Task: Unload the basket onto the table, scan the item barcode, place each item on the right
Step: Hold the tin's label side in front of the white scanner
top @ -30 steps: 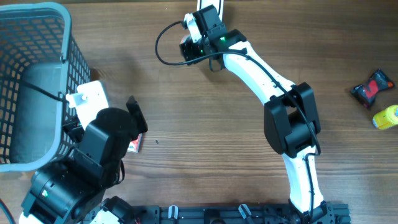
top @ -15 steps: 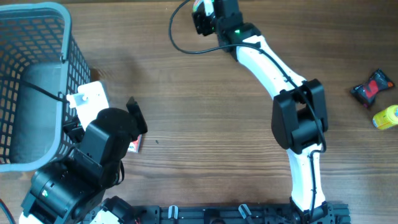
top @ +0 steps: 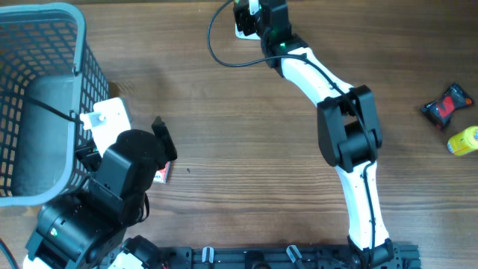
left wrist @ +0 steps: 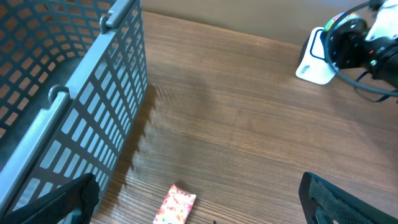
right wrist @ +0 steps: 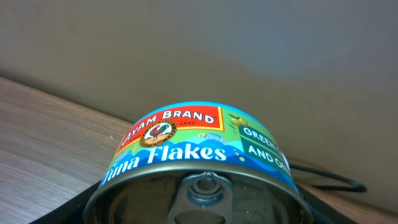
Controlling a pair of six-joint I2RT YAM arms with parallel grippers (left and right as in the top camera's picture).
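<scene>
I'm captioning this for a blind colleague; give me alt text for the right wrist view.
A round tuna can labelled Ayam Brand Tuna Flakes fills the lower frame, pull-tab lid facing the camera, held in the right gripper. Behind it are a wooden table, a grey wall and a black cable.

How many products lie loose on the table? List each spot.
3: a red packet beside the basket, a dark pouch at the right edge, a yellow container beside it. The right gripper holds a tuna can; arms may hide others.
</scene>
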